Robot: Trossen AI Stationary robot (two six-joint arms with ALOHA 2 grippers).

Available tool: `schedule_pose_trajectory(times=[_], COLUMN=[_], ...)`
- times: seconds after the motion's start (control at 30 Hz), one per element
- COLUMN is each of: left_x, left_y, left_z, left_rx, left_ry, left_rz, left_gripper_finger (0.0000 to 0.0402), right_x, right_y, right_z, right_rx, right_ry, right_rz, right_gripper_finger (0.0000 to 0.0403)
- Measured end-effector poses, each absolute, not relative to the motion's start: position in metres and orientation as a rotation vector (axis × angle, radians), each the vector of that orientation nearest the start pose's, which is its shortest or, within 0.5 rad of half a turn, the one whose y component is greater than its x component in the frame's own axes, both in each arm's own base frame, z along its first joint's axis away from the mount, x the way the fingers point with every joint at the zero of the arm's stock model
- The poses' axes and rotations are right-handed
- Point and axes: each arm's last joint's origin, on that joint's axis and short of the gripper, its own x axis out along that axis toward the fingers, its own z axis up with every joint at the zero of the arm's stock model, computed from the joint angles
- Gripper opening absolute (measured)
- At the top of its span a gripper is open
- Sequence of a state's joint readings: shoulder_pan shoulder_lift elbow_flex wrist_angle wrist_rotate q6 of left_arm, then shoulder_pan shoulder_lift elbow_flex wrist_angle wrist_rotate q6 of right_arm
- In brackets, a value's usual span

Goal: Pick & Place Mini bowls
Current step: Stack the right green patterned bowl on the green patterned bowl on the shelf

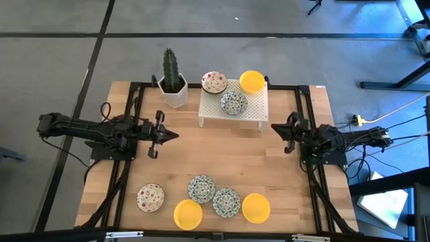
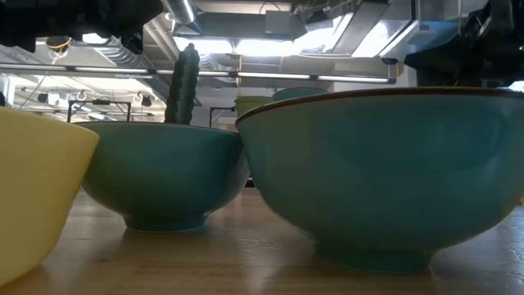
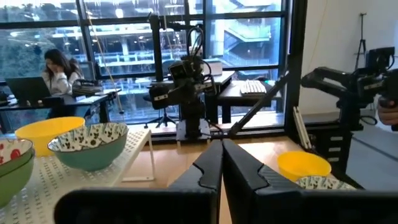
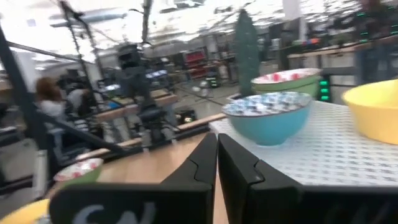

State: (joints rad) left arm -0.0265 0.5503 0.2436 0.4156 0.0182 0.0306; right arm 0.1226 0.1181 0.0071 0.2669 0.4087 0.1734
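Yellow bowls [image 1: 252, 81]: three; nine bowls total.

The table [image 1: 282, 161] is pale wood with a visible grain and a smooth, faintly sheened top, framed by matt black metal rails [image 1: 316, 191]. The bowls [image 1: 226, 201] look like glazed ceramic, glossy and smooth, some plain yellow [image 1: 255, 208] and some speckled inside with teal or green outer walls, and they catch soft reflections in the low view. The rack [image 1: 259, 104] is white perforated sheet with a dull finish, the pot [image 1: 176, 95] is smooth white, and both grippers [image 1: 171, 135] [image 1: 275, 127] have matt black plastic-looking fingers.
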Motion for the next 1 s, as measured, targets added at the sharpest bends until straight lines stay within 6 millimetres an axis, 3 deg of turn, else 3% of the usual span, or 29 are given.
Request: schedule_pose_trajectory(times=[0.27,0.43,0.57,0.63,0.77,1.0], left_x=[0.143,0.140,0.140,0.142,0.144,0.146], left_y=[-0.007,-0.011,-0.010,-0.009,-0.007,-0.006], left_z=[0.232,0.249,0.248,0.245,0.243,0.231], left_rx=[0.009,0.057,0.119,0.161,0.195,0.146], left_ry=[-0.075,-0.262,-0.254,-0.223,-0.197,-0.070], left_rz=[-0.148,-0.180,-0.164,-0.149,-0.069,-0.043], left_gripper_finger=[0.0008,0.0013,0.0009,0.0006,0.0004,0.0010], right_x=[0.104,0.108,0.113,0.115,0.125,0.181], right_y=[0.003,0.005,0.012,0.017,0.025,0.044], right_z=[0.180,0.178,0.185,0.192,0.213,0.266], right_rx=[0.281,0.300,0.281,0.254,0.209,0.125], right_ry=[-0.154,-0.131,-0.178,-0.237,-0.281,0.041], right_rz=[-0.198,-0.184,-0.011,0.087,0.118,0.111], right_gripper_finger=[0.0016,0.0016,0.0016,0.0016,0.0016,0.0016])
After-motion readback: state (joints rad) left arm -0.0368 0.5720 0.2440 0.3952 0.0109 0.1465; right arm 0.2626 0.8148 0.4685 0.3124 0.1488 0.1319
